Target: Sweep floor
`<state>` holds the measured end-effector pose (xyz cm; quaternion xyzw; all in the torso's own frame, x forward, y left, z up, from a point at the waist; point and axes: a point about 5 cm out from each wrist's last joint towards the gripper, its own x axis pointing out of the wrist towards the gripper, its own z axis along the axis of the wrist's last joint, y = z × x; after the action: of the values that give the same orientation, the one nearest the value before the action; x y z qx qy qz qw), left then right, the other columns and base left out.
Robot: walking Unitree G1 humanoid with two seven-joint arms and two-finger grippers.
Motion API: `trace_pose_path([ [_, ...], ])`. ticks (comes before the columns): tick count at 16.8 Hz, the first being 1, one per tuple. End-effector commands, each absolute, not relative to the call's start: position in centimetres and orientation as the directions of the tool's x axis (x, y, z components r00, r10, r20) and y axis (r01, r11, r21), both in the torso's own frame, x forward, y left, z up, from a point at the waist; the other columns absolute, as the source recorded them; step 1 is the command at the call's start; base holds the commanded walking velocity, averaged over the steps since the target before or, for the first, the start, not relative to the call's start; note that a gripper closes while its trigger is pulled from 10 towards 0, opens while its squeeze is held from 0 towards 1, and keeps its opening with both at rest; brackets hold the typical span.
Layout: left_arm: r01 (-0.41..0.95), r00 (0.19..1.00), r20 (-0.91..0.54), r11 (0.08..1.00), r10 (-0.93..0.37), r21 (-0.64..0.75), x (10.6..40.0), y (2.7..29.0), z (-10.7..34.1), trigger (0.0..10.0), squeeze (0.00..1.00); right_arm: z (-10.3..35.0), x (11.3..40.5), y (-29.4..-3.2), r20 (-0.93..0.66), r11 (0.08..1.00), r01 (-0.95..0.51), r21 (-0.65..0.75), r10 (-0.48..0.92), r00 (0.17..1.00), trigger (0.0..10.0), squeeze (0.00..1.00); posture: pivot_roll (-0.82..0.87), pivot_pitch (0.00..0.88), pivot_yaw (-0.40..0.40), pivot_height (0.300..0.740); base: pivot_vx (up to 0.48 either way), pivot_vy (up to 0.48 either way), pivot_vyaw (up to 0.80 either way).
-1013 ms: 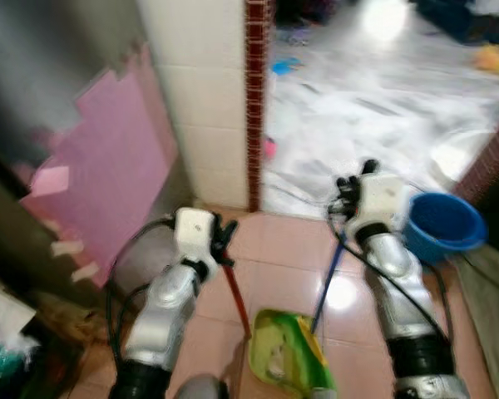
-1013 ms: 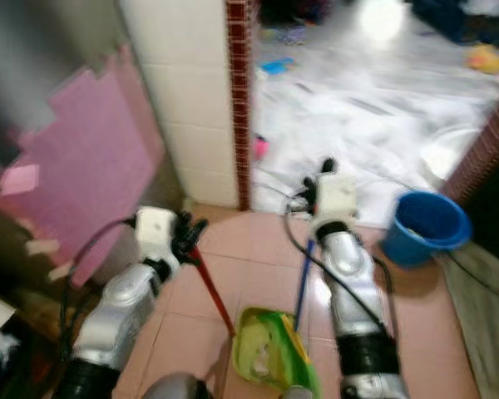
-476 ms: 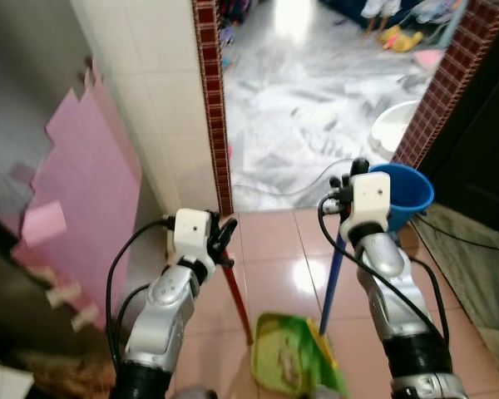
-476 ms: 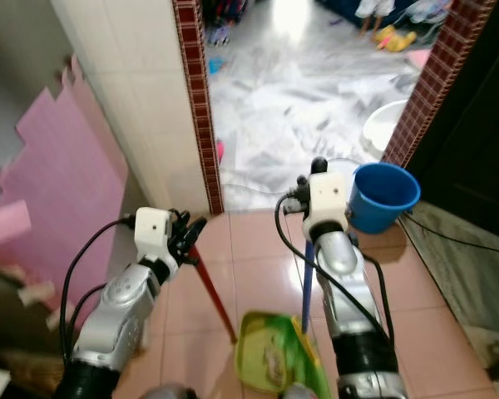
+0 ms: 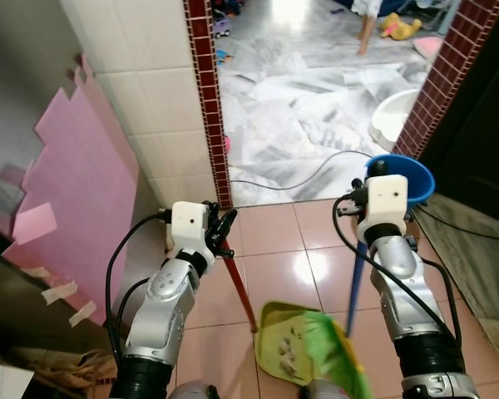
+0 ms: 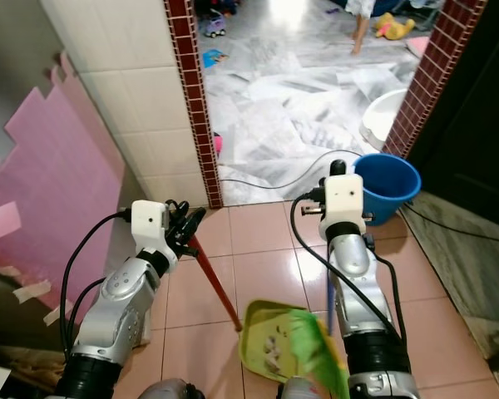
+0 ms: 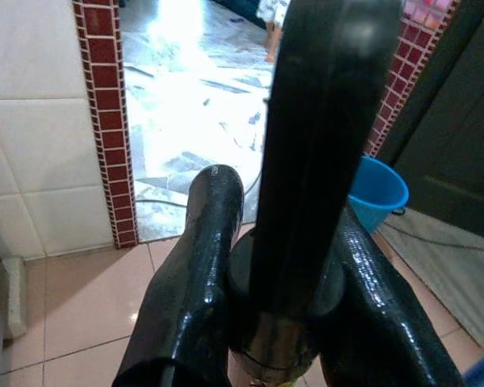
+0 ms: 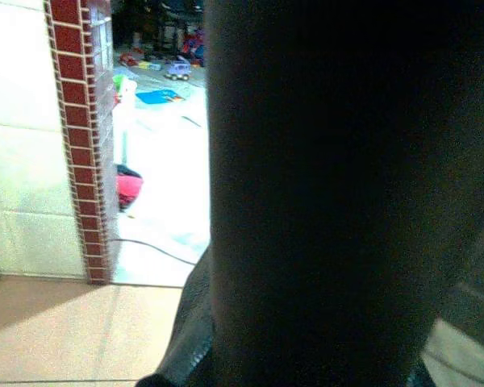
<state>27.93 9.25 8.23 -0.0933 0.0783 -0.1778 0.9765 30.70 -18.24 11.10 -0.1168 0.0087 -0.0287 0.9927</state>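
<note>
Dustpan [image 5: 293, 347] still sits bottom-centre, as 0.5 s ago; we read walking. Left gripper [image 5: 220, 237] clenches its red handle [image 5: 239, 291], right gripper [image 6: 333, 187] probably grips the broom [image 5: 353, 283].

Yellow-green dustpan [image 5: 293, 347] on pink tile floor [image 5: 274, 274], debris inside, red handle [image 5: 238, 287] slanting up; blurred green broom [image 5: 337, 353] beside it, blue handle [image 5: 353, 287] upright.

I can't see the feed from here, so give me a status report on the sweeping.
Left pincer shut on red dustpan handle. Right pincer holding blue broom handle. Green dustpan low, scraps inside. Blue bucket and cable at doorway ahead.
</note>
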Motion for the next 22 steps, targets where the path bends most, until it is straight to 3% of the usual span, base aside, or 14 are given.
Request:
trace_pose_path([
  [1,0.340,0.932,-0.042,0.910,-0.359,-0.236,28.4,9.2,9.7,10.0,0.00,11.4,30.8,-19.4,0.012,0.941,0.110,-0.321,-0.113,0.994,10.0,0.00,-0.04,0.000,0.064,0.740,0.375,0.000,0.00],
  [7,0.336,0.941,0.052,0.905,-0.334,-0.263,29.4,8.9,12.7,10.0,0.00,10.4,30.4,-20.5,-0.021,0.924,0.136,-0.357,-0.154,0.988,10.0,0.00,-0.05,0.000,0.069,0.740,0.420,0.000,0.00],
  [11,0.326,0.945,0.110,0.895,-0.307,-0.303,30.0,9.0,14.8,10.0,0.00,7.8,29.4,-21.6,-0.124,0.898,0.134,-0.419,-0.202,0.971,10.0,0.00,-0.05,0.000,0.067,0.740,0.468,0.000,0.00],
  [13,0.328,0.945,0.117,0.892,-0.307,-0.309,30.0,9.0,15.1,10.0,0.00,7.4,29.3,-22.0,-0.138,0.893,0.141,-0.428,-0.219,0.966,10.0,0.00,-0.04,0.000,0.067,0.740,0.469,0.000,-0.80],
  [16,0.336,0.942,0.135,0.880,-0.308,-0.337,30.1,8.8,15.8,10.0,0.00,7.1,29.3,-22.1,-0.149,0.887,0.137,-0.440,-0.223,0.963,10.0,0.00,-0.05,0.000,0.064,0.740,0.469,0.000,-0.71],
  [22,0.339,0.937,0.227,0.850,-0.266,-0.403,30.5,8.7,18.7,10.0,0.00,6.4,29.4,-21.3,-0.169,0.894,0.107,-0.434,-0.198,0.965,10.0,0.00,-0.05,0.000,0.068,0.740,0.471,0.000,0.00],
])
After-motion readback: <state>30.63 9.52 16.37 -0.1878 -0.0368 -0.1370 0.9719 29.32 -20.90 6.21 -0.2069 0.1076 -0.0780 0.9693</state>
